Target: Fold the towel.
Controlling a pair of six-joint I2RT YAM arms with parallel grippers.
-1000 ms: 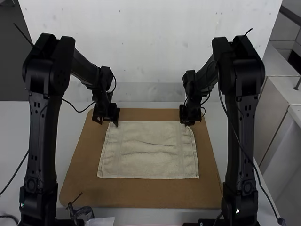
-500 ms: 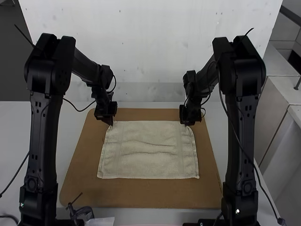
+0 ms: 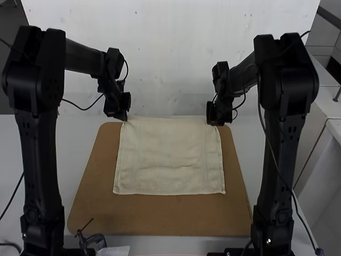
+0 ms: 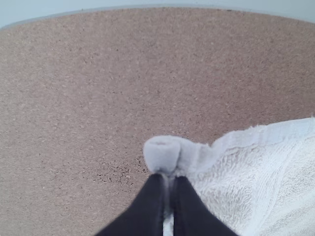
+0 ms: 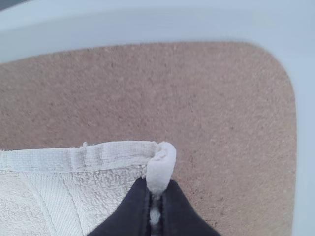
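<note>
High view: the towel (image 3: 169,165) lies spread in the middle of the frame, its near part resting on the brown board (image 3: 160,216), which sits on the pale tabletop (image 3: 75,152). The towel's far edge, toward the upper middle, appears raised, since it overlaps the board's far rim and the strip beyond.

The left end effector (image 3: 124,119) is clenched on the far-left corner (image 4: 165,153), and the left wrist view shows a small tuft of cloth poking past its black tapered fingers (image 4: 189,211). The right end effector (image 3: 216,125) is likewise clamped on the far-right corner (image 5: 161,169), pinching right at the hem. Holding both ends of one edge keeps that edge fairly straight between them, while the near part, left on the board, likely anchors the cloth for a crease.

The fold itself is not made; the next move probably calls for carrying both corners together toward the lower part of the frame. Uneven travel could skew the layers, and such small pinches could slip.
</note>
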